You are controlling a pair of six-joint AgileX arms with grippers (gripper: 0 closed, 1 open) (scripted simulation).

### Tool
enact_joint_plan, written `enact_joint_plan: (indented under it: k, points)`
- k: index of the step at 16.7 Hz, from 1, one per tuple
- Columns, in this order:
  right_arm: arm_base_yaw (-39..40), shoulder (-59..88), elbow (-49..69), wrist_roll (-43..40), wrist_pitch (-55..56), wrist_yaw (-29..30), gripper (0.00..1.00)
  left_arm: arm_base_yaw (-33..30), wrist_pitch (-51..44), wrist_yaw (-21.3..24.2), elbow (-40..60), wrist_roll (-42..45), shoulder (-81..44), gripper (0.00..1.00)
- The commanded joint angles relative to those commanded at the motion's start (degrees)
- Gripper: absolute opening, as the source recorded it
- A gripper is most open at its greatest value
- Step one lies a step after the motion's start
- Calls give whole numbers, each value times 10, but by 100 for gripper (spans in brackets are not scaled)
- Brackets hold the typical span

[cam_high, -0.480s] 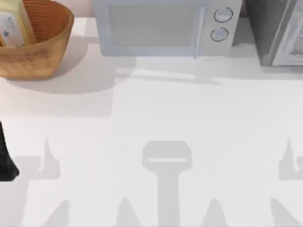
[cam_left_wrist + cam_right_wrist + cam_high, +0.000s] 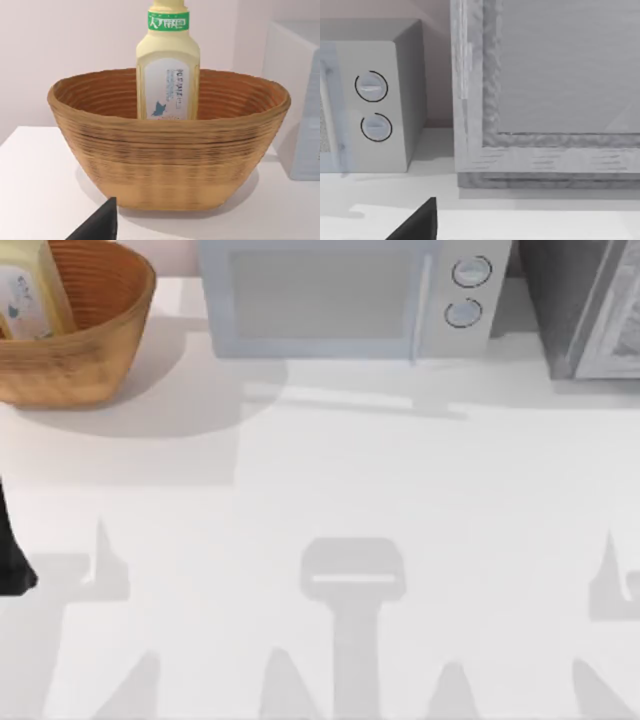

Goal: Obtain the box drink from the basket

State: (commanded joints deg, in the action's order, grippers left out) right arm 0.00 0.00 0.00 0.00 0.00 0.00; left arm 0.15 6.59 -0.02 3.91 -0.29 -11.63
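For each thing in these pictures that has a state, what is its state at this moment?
box drink: upright inside the basket, cap on, not gripped.
basket: upright on the table, holding the box drink.
microwave: door closed.
left arm: at the table's left edge, away from the basket.
left gripper: facing the basket, holding nothing.

We see the basket [image 2: 75, 360], a round orange-brown wicker bowl, at the table's far left corner. Inside it the drink [image 2: 168, 75] stands upright: pale yellow, with a white label, blue marks and a green neck band.
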Motion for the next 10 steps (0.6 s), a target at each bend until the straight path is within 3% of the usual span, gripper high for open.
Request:
enact_joint_plan:
  k: [10]
  points:
    - [0, 0, 0, 0, 0, 0, 100, 8, 299, 17, 210, 8, -461, 100]
